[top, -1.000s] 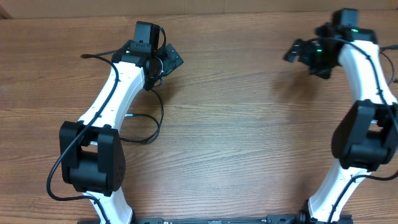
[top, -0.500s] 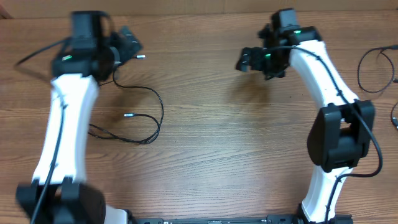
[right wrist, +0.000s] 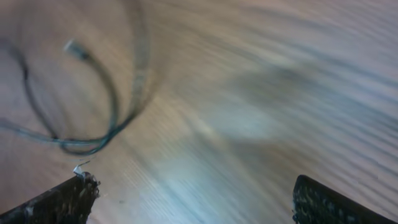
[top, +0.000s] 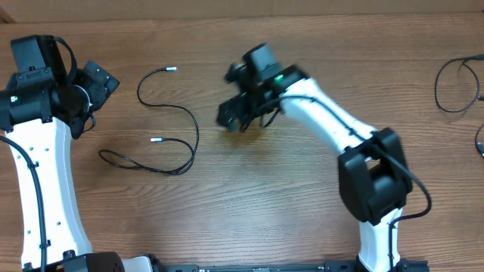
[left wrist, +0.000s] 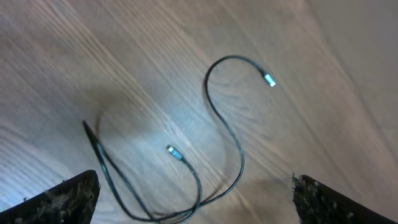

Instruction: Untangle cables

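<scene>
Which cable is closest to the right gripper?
The looped cable with silvery tips, just left of the right gripper; the other cable lies at the far right edge.

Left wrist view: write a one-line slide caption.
Black cable with silvery plug tips, looped on the wooden table well below the open fingers of the left gripper.

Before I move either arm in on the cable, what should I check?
1. Left gripper open and empty: ok.
2. Right gripper open and empty: ok.
3. Cable uncovered, upper plug and lower plug visible: ok.
4. Cable's lower loop free of crossings: cannot tell; its strands run close together.
5. Right wrist view sharp: not ok, blurred.
6. Second cable fully in view: not ok, cut off at the right edge.
</scene>
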Available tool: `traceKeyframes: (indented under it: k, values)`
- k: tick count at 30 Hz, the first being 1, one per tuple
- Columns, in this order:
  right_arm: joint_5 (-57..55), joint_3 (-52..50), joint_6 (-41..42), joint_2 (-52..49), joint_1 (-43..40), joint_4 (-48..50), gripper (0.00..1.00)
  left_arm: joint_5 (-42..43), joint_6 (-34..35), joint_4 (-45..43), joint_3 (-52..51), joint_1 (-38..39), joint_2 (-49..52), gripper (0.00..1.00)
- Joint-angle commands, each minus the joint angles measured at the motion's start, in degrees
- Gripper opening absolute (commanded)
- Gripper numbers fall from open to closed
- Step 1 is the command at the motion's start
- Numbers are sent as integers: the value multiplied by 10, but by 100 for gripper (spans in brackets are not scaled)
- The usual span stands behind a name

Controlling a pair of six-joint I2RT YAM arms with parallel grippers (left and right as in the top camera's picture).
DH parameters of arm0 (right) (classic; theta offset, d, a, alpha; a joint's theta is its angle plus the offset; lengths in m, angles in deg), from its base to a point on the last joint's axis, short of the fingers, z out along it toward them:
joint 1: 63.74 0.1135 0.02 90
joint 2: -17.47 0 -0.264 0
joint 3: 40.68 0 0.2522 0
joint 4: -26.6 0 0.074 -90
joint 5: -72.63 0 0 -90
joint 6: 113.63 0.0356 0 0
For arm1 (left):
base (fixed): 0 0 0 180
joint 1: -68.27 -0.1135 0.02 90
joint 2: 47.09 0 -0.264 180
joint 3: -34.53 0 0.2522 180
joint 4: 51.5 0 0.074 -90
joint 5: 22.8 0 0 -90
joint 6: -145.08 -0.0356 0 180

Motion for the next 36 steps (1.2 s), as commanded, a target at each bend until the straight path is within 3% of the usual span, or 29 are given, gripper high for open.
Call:
traceKeyframes:
  k: [1, 14, 32, 36]
  values:
    - [0, -16, -45, 13, 44, 23, 100, -6, -13, 2, 6, 0, -7, 100]
    - [-184, -41, -44, -30, 164, 150, 100, -6, -13, 2, 6, 0, -7, 100]
    - [-190, -41, -37, -114, 175, 157, 100, -6, -13, 2, 6, 0, -7, 100]
    - [-190, -41, -38, -114, 175, 160, 93, -6, -13, 2, 6, 0, -7, 99]
